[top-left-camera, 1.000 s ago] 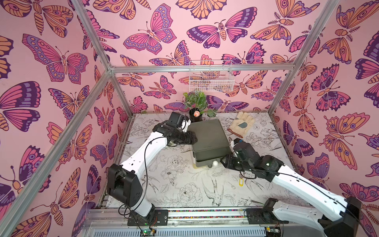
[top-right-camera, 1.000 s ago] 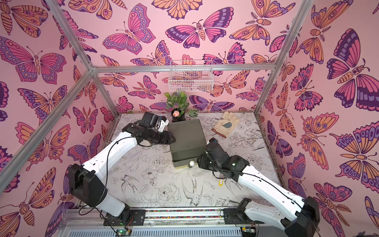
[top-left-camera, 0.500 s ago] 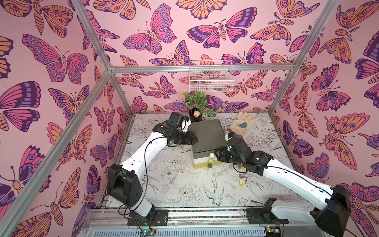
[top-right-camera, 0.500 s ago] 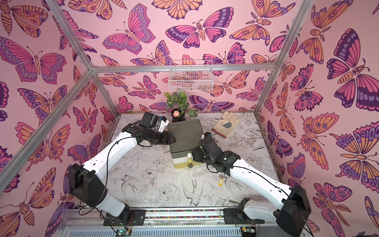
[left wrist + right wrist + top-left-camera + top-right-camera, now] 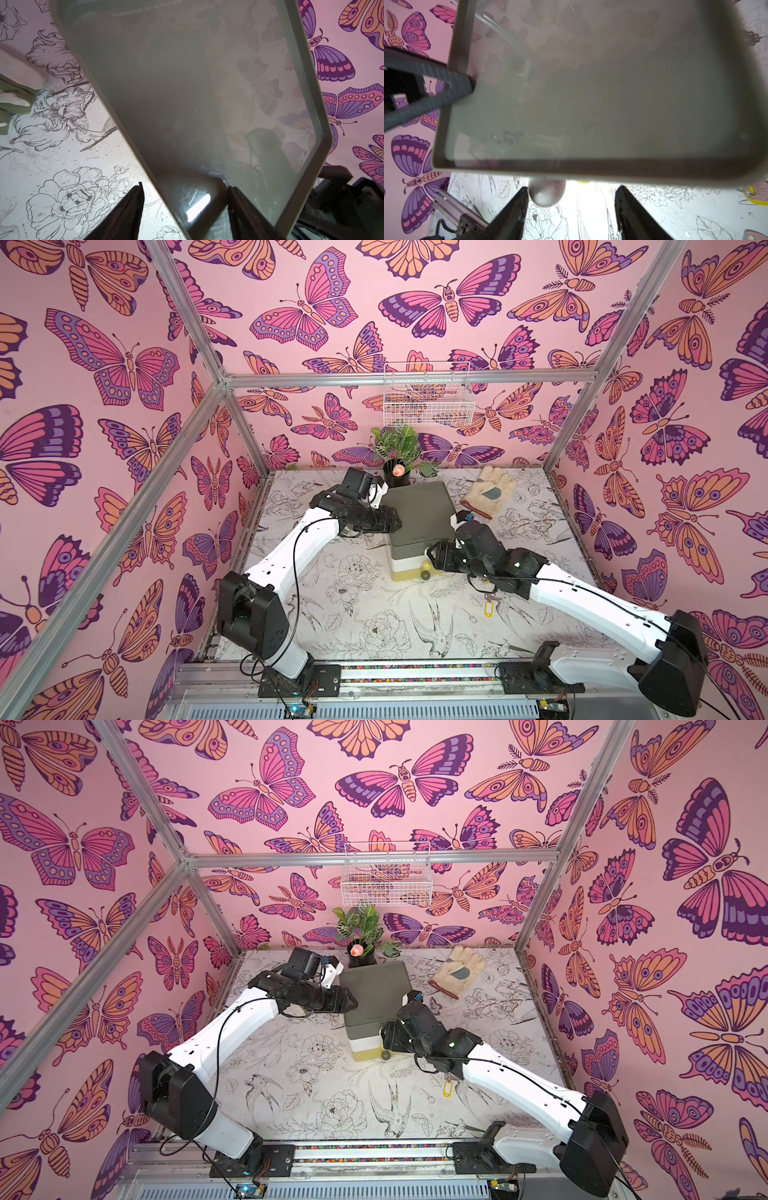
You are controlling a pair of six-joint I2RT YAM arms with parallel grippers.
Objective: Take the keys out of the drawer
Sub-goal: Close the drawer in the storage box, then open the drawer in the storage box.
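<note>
A small drawer cabinet with a grey-green top [image 5: 419, 510] [image 5: 374, 990] stands mid-table. Its white and yellow drawer fronts [image 5: 409, 568] face forward and are pushed in, so their insides are hidden. One of the keys, with a yellow tag [image 5: 488, 608] [image 5: 446, 1089], lies on the table under my right forearm; the tag also shows in the right wrist view [image 5: 750, 196]. My right gripper [image 5: 432, 560] [image 5: 571, 197] is open just in front of the drawer fronts, a round grey knob [image 5: 546, 193] beside one finger. My left gripper [image 5: 397, 522] [image 5: 185, 186] is open, straddling the cabinet's left top edge.
A beige work glove [image 5: 488, 493] lies at the back right. A potted plant [image 5: 397, 472] stands right behind the cabinet, and a white wire basket [image 5: 428, 400] hangs on the back wall above it. Butterfly-papered walls close in three sides.
The drawer that stood pulled out a second ago is now pushed in. My right gripper travelled back with it and widened its jaws off the knob. The left arm has not moved.
</note>
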